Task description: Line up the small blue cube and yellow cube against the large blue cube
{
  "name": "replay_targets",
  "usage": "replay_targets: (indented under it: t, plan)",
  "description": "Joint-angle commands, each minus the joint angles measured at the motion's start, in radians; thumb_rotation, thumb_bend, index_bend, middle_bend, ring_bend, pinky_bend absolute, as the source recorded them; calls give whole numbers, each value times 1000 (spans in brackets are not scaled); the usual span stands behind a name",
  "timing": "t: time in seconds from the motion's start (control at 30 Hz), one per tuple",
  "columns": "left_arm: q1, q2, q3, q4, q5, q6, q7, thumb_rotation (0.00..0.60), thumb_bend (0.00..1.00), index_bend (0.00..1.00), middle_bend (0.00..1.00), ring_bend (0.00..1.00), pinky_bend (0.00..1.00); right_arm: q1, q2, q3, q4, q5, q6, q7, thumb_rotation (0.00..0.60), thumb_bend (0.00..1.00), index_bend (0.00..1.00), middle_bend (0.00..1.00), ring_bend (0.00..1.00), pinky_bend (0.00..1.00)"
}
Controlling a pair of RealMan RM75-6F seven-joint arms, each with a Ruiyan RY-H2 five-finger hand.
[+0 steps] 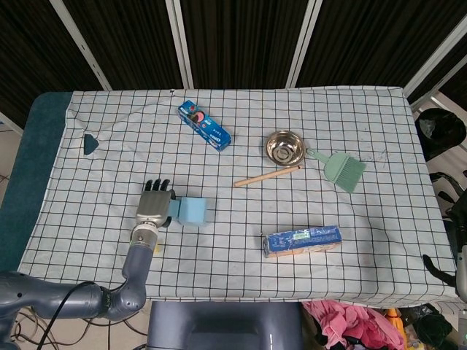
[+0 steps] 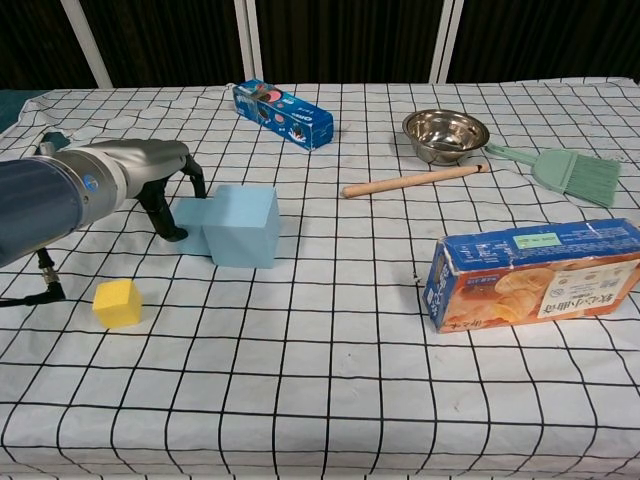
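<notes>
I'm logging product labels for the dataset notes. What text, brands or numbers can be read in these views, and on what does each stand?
No text reads clearly in either view.
Blue cookie box: printed front with a round logo, lettering too blurred to read.
Blue and orange snack box: a pale label on top and print on the side, too small to read.
Left hand, small blue cube, large blue cube, yellow cube: no markings visible.

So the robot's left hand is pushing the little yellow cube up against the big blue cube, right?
Not quite. The left hand holds the small blue cube against the large blue cube. The chest view shows the yellow cube sitting apart, nearer the table's front edge, untouched.
</notes>
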Motion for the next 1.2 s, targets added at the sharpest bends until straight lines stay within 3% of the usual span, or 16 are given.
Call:
replay_targets:
  t: [0.03,0.37,0.6,0.7,0.97,1.2]
  plan:
    - [-1,-5,-1,5,4,-4,5,600,372,435,79,0,0,-1,0,0,0,-1,1,0,600,181,102,48,198,119]
    - [3,-21,-12,22,8,-22,11,600,324,410,74,0,0,1,-1,0,0,-1,-2,-1,600,180,102,48,198,119]
    - [4,-21,-8,18,15,-34,23,600,181,122,58,0,0,0,0,1,-1,1,-2,0,600,180,102,48,198,119]
    - [5,-13,-7,2,12,-34,31,600,166,60,51,0,0,-1,0,1,-2,1,-1,-1,600,181,102,48,198,119]
    - [37,63,0,-99,53,33,25,600,166,64,46,0,0,0,0,-1,-3,-2,-2,-2,600,181,102,48,198,119]
    - [146,203,69,-242,158,113,-62,600,168,166,46,0,0,1,-2,-1,-4,-3,-1,-9,600,181,102,48,198,119]
